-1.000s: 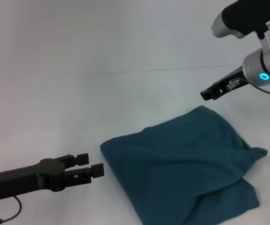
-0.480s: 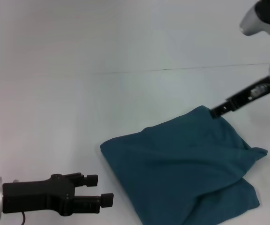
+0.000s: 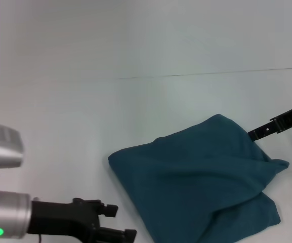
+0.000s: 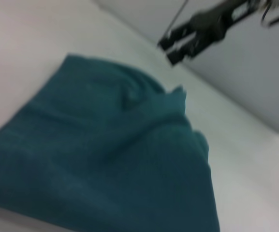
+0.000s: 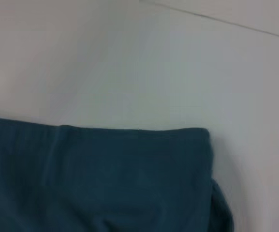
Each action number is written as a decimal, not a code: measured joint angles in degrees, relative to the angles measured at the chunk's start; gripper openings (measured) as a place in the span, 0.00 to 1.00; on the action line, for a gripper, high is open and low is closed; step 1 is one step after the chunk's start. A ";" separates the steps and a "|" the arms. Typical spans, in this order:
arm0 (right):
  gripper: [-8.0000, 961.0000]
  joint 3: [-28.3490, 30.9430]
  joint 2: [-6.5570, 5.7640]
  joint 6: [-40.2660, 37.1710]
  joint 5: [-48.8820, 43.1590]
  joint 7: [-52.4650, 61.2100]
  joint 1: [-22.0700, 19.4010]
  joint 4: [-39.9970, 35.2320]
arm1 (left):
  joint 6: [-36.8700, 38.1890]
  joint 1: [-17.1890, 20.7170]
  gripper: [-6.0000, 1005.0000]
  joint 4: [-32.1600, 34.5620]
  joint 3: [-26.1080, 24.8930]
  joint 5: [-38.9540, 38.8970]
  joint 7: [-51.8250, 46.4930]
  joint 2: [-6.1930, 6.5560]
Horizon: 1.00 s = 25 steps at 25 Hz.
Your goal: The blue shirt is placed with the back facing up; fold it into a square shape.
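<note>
At the 4 to 5 o'clock part of the worktop in my head view lies the shirt, already doubled over into a thick, roughly four-sided bundle set diamond-wise, one corner pointing to 12 o'clock. No lettering shows, only plain fabric, so I judge the back is outermost as the task wants. A small flap pokes out at the bundle's 3 o'clock corner and the 5 o'clock edge bulges, so the square is rough, not crisp; I'd say folding is about done, barring a tidy-up.

My left end effector sits low at 7 o'clock, just off the bundle's near-left edge, not touching cloth. Its fingers stand apart with nothing between them, so it's released. Placed there, I judge it's either clear of the work or lined up to nudge that edge; can't tell which.

My right end effector comes in from 3 o'clock, its tip right at the bundle's upper-right edge; touching or just beside, I cannot tell. The left wrist view shows it hanging above the shirt's far corner with two prongs apart and no cloth caught, so I read it as released too. The right wrist view shows only shirt edge and bare worktop.

Risk: any drag on that corner flap would open the layers.
</note>
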 joint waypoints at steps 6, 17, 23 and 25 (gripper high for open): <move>0.98 1.24 -0.09 -3.36 1.19 -0.96 -0.03 -0.68 | -7.71 -1.22 0.92 3.95 11.70 0.68 -12.62 0.00; 0.98 2.13 -0.51 -4.56 0.79 -1.85 0.30 -2.25 | -2.39 -6.39 0.92 5.48 13.22 9.47 -43.82 0.69; 0.98 2.17 -0.57 -4.31 1.10 -2.58 -0.22 -2.30 | -1.43 -9.47 0.92 2.24 12.30 8.74 -49.39 0.68; 0.98 2.40 -0.56 -4.12 1.19 -2.93 -0.58 -2.31 | -1.69 -11.06 0.92 -0.53 11.48 8.18 -49.85 0.65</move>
